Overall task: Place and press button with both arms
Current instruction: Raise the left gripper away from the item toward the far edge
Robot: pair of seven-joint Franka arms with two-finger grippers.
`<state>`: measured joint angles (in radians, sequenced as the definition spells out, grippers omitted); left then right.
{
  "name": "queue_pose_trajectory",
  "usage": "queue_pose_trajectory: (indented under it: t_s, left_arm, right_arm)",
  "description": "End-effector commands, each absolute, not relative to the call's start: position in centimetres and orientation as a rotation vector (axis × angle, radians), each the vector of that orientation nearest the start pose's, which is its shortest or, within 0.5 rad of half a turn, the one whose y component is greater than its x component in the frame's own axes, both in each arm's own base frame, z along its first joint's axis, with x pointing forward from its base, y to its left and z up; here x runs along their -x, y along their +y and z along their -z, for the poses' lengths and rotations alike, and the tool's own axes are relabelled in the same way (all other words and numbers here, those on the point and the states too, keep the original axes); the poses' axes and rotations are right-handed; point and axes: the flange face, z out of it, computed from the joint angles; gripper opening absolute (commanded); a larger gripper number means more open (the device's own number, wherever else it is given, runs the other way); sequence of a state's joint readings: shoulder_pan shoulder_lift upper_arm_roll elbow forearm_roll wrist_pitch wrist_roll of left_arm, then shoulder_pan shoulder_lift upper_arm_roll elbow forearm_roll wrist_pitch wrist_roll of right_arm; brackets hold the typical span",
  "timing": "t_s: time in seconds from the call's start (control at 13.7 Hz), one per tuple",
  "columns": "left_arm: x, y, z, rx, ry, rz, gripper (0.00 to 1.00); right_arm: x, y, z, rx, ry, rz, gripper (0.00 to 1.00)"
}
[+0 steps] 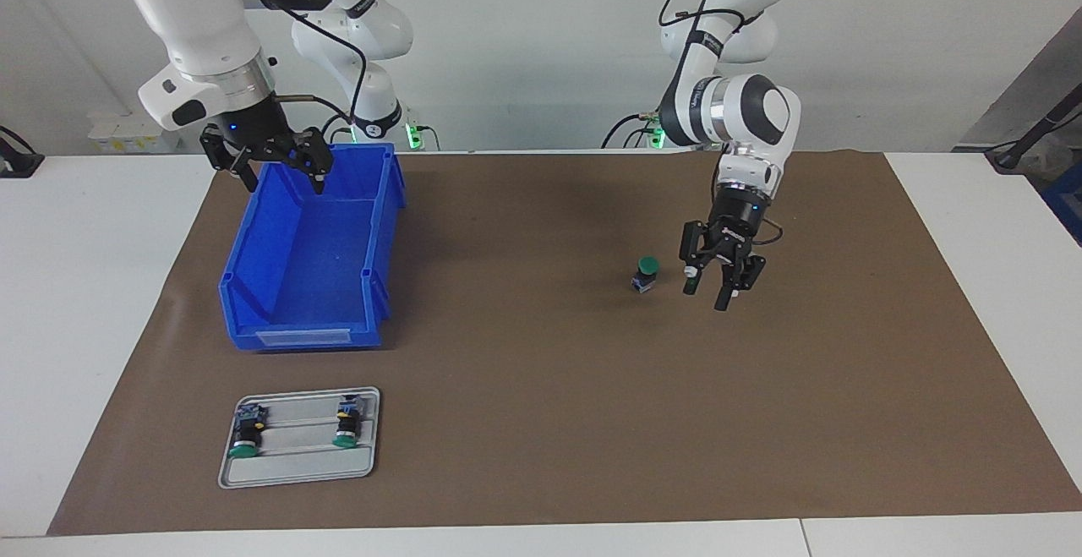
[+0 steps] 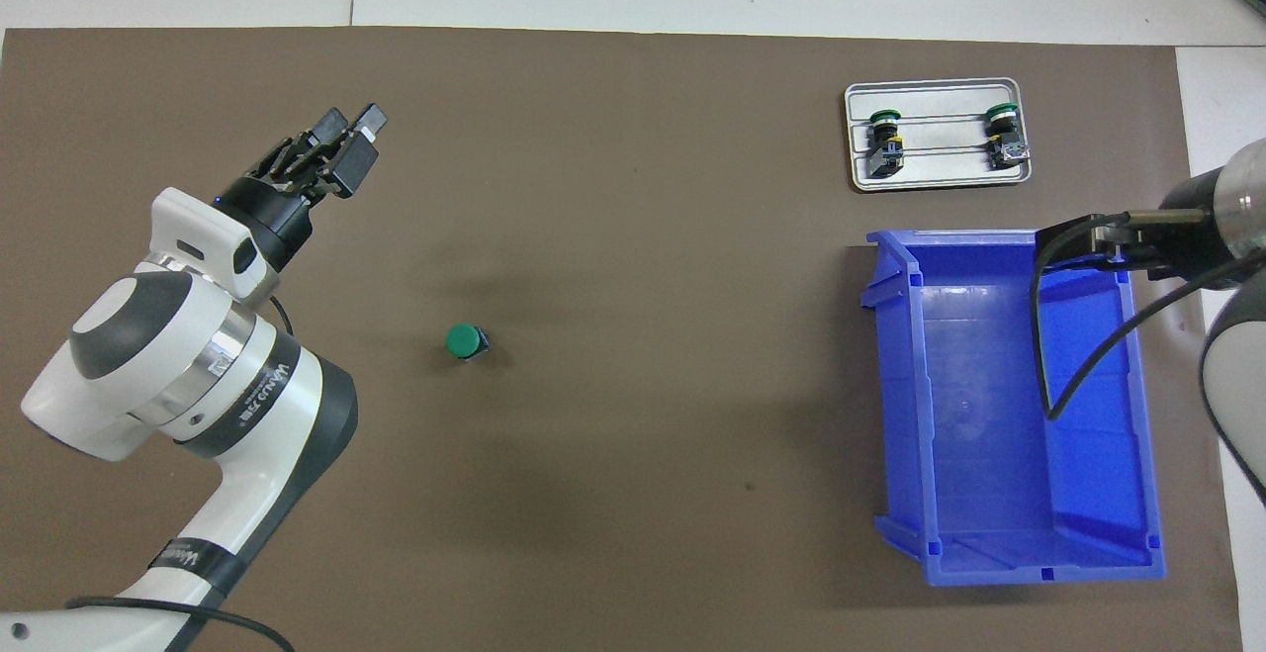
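We see the button [image 1: 646, 273] upright on the mat, toward the left arm's end from the blue bin [image 1: 279, 320], left gripper [image 1: 714, 289] beside it and right gripper [image 1: 279, 170] over the bin both released; an off-centre press could topple it.

Worktop [image 1: 101, 303] smooth white; mat [image 1: 541, 422] matt brown, paper-like. Bin [image 1: 254, 286] glossy blue plastic. Tray [image 1: 296, 472] dull grey metal. 2 arms [image 2: 188, 385] glossy white.
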<state>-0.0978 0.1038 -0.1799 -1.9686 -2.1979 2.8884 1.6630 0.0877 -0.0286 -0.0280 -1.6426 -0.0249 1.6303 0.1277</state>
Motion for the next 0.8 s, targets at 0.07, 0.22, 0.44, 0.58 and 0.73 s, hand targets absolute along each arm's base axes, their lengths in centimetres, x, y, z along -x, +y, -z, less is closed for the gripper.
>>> queue_pose_trajectory:
  t_s: [0.07,0.22,0.44,0.58,0.73]
  left_arm:
    - [-60.5,-10.3,-45.4,-2.110,0.264,-1.243,0.62]
    - [-61.2,-9.1,-46.1,-2.086,0.323,-1.238,0.62]
    - [-62.6,-7.6,-47.7,-2.034,0.413,-1.214,0.62]
    - [-63.9,-7.1,-49.0,-1.992,0.481,-1.172,0.62]
    - [-64.7,-6.2,-50.4,-1.963,0.547,-1.132,0.62]
  right_arm:
    - [-54.6,2.9,-61.2,3.150,0.122,0.024,1.00]
    - [-54.6,3.0,-61.2,3.151,0.120,0.024,1.00]
    - [-54.6,2.9,-61.2,3.150,0.122,0.024,1.00]
    - [-54.6,3.0,-61.2,3.151,0.120,0.024,1.00]
    - [-54.6,2.9,-61.2,3.150,0.122,0.024,1.00]
